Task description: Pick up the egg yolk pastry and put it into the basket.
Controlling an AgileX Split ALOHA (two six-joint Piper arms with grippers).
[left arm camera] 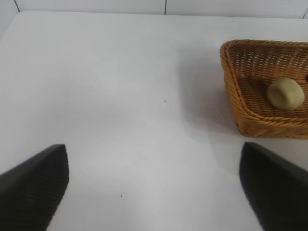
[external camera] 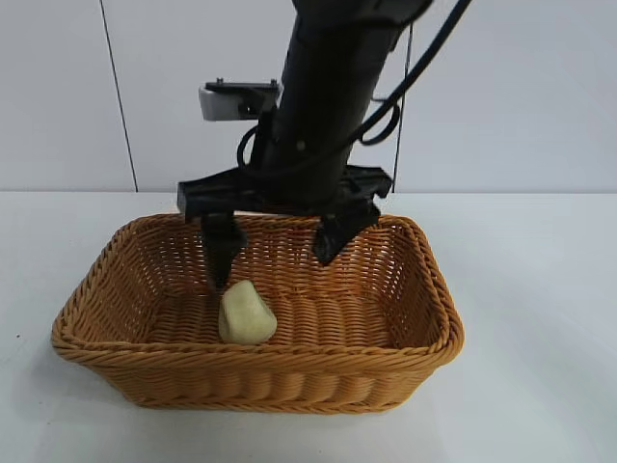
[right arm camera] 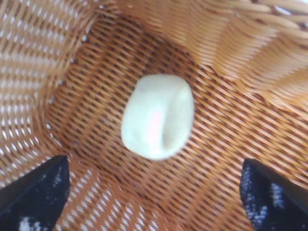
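The egg yolk pastry [external camera: 246, 313], a pale cream-yellow bun, lies tilted on the floor of the wicker basket [external camera: 260, 359], left of its middle. My right gripper [external camera: 272, 268] hangs open inside the basket just above the pastry and holds nothing; one fingertip [external camera: 220, 275] is close over it. In the right wrist view the pastry [right arm camera: 158, 115] lies free on the basket's weave [right arm camera: 240, 48], beyond the open gripper [right arm camera: 153, 192]. My left gripper [left arm camera: 153, 159] is open and empty over bare table, away from the basket [left arm camera: 231, 72], where the pastry [left arm camera: 286, 93] shows.
The basket stands on a white table [external camera: 540, 289] in front of a white panelled wall [external camera: 521, 96]. The left arm is out of the exterior view.
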